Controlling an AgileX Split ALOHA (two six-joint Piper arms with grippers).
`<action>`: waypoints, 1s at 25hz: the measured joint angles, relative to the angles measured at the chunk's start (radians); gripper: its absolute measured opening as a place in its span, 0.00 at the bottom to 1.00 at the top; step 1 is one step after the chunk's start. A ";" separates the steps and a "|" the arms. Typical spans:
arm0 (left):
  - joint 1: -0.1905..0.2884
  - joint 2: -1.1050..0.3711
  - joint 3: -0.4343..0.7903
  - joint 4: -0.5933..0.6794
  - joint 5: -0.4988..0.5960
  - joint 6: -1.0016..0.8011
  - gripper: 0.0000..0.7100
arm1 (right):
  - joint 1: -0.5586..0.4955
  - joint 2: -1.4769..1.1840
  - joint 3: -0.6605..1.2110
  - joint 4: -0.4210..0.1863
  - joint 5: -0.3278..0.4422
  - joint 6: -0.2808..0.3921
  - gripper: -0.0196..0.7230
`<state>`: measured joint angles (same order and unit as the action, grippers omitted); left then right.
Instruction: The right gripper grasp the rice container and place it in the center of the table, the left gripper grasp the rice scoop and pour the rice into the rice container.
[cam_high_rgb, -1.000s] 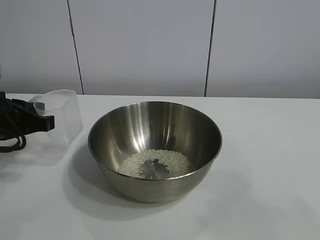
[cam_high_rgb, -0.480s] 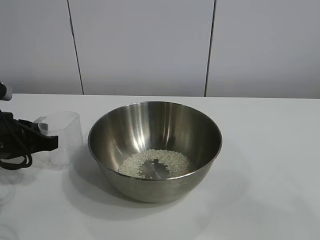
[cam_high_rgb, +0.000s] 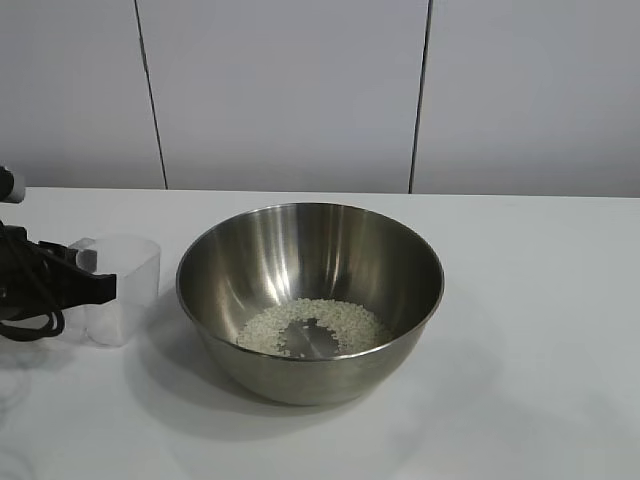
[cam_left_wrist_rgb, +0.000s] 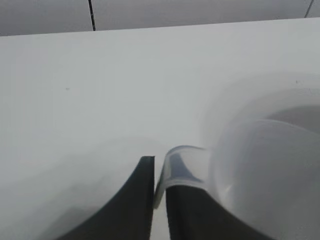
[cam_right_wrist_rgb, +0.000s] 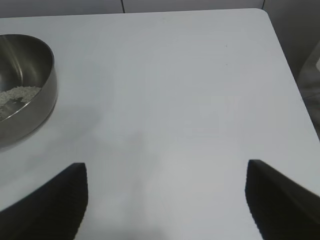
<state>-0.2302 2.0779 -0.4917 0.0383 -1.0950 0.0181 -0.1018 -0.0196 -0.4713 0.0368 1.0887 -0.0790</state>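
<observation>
the small clear plastic rice scoop (cam_high_rgb: 122, 288) is stood on the white table (cam_high_rgb: 540, 300) at nine o'clock of the steel rice container (cam_high_rgb: 310, 300), its handle clamped by the black left gripper (cam_left_wrist_rgb: 159, 195); the right gripper (cam_right_wrist_rgb: 165, 200) is spread wide.

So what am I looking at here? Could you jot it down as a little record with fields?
bowl: steel rice container, mid-table
contents: rice ringing a bare patch of its bottom
scoop: clear rice scoop, upright, empty, left of the bowl
left gripper: fingers either side of the scoop's handle
right gripper: wide open over bare table, right of the bowl
</observation>
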 joint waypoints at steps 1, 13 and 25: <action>0.000 0.000 0.000 0.000 0.000 0.006 0.54 | 0.000 0.000 0.000 0.000 0.000 0.000 0.82; 0.000 -0.002 0.138 0.003 -0.042 0.070 0.75 | 0.000 0.000 0.000 0.000 0.000 0.000 0.82; 0.001 -0.376 0.137 -0.100 0.337 0.301 0.76 | 0.000 0.000 0.000 0.000 0.000 0.000 0.82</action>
<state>-0.2294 1.7017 -0.3545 -0.0621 -0.7578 0.3186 -0.1018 -0.0196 -0.4713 0.0368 1.0887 -0.0790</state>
